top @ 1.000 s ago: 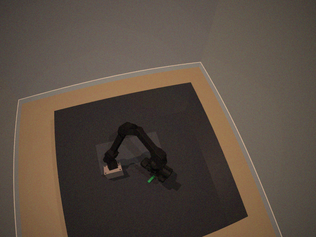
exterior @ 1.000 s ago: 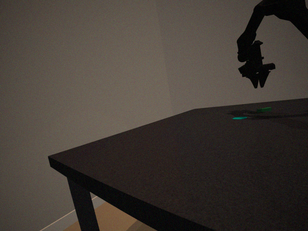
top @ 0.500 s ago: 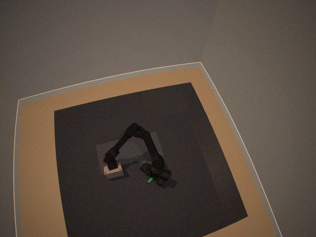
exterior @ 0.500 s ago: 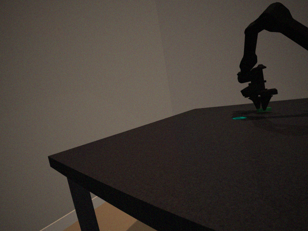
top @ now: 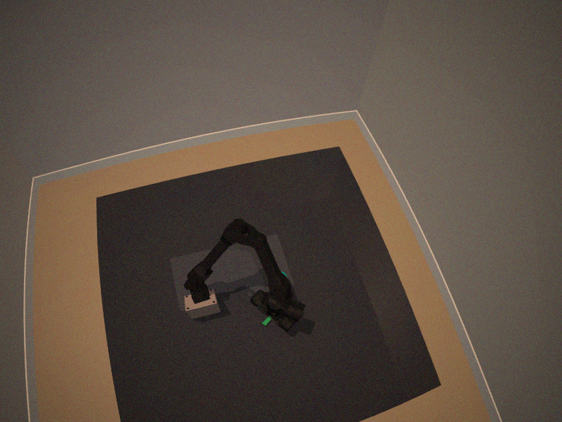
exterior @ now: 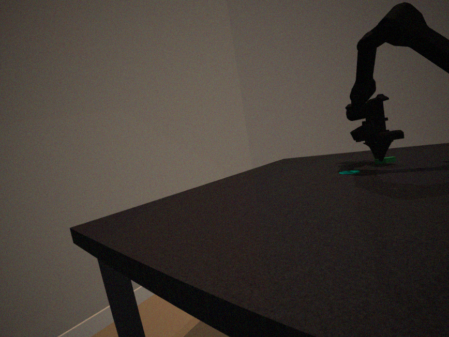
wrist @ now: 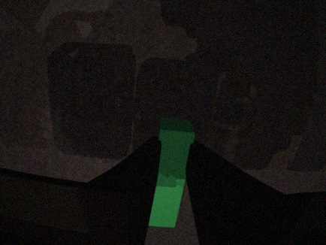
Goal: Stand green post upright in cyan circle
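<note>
In the top view the pale base block (top: 201, 306) of the arm sits at the left of the group, on the dark table (top: 158, 363), and everything else is best placed from it; the arm (top: 236, 235) climbs from the block up and to the right to an elbow, then drops down to the right again; at its end the gripper (top: 274, 316) hangs low, to the right of the block and a little nearer the table's front edge than the block is; the green post (top: 266, 321) shows as a short bright stub poking out on the block's side of the gripper, lying flat; a sliver of the cyan circle (top: 283, 274) peeks out from behind the forearm, farther right of the block than the post and higher in the picture. In the exterior view the cyan circle (exterior: 349, 172) lies flat on the table (exterior: 254, 235) as a thin ellipse, with the green post (exterior: 387, 160) just to its right, lying on the surface, outside the circle and near it; the gripper (exterior: 379, 156) points straight down with its tips at the post's near end. In the wrist view the two dark fingers press in from either side on the green post (wrist: 170, 179), which runs lengthwise between them; the jaws are clamped on the post, which lies flat on the table.
</note>
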You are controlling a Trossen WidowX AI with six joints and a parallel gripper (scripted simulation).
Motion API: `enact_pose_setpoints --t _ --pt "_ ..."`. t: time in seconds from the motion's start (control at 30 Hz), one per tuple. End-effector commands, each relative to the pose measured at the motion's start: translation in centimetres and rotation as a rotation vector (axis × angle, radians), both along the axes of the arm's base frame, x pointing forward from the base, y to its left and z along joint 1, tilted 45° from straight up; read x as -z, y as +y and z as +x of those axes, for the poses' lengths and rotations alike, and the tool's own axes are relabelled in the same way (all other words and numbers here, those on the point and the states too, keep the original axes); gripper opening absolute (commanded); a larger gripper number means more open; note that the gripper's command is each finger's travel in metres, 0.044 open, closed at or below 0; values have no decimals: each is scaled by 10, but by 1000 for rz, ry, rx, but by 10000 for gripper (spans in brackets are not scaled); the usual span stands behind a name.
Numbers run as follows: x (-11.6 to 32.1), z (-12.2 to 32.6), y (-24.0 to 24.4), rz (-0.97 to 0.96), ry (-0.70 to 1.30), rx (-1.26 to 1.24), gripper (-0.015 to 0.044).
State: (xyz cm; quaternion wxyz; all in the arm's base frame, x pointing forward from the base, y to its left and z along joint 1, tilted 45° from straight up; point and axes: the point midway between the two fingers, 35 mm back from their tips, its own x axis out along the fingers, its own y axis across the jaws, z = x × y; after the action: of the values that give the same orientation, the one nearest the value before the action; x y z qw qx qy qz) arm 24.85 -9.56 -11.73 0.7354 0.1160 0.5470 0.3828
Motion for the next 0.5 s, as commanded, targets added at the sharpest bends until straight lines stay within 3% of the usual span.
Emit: enact_pose_setpoints --t 0.0,0.47 --pt "-4 1 -5 1 1 6 23" --pt "-33 0 -38 -4 2 7 23"
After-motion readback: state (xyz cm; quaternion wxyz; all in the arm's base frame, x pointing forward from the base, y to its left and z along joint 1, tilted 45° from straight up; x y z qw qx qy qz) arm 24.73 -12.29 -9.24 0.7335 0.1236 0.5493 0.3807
